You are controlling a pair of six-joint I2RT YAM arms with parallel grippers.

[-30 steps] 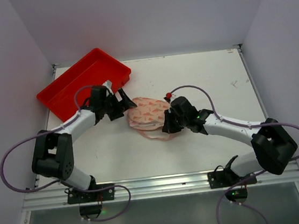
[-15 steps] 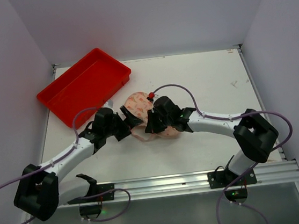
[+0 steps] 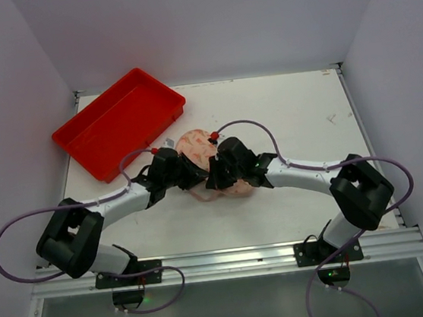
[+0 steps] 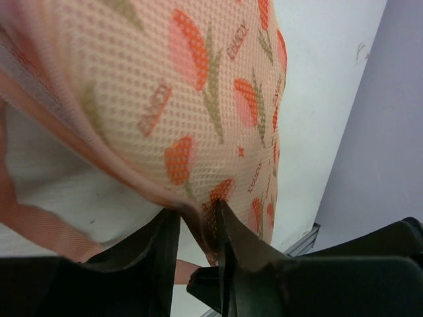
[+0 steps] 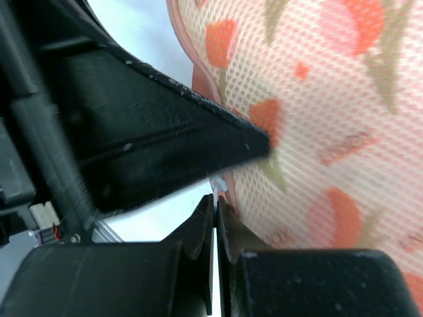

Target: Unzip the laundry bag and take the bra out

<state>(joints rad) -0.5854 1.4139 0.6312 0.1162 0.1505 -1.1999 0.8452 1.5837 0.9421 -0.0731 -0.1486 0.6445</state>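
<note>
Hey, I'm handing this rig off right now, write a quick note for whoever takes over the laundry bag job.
Left gripper: jaws pinched on the pink edge of the laundry bag.
Right gripper: shut at the bag's edge, with a small pale tab at its tips. It may be the zip pull, not certain.
Bag: mid-table between both grippers, apart from the red tray at far left.
Bra: not in view, presumably inside the bag.
Done: both grippers are on the bag; how far the zip is open cannot be told.
Left: finish unzipping, take out the bra.
</note>
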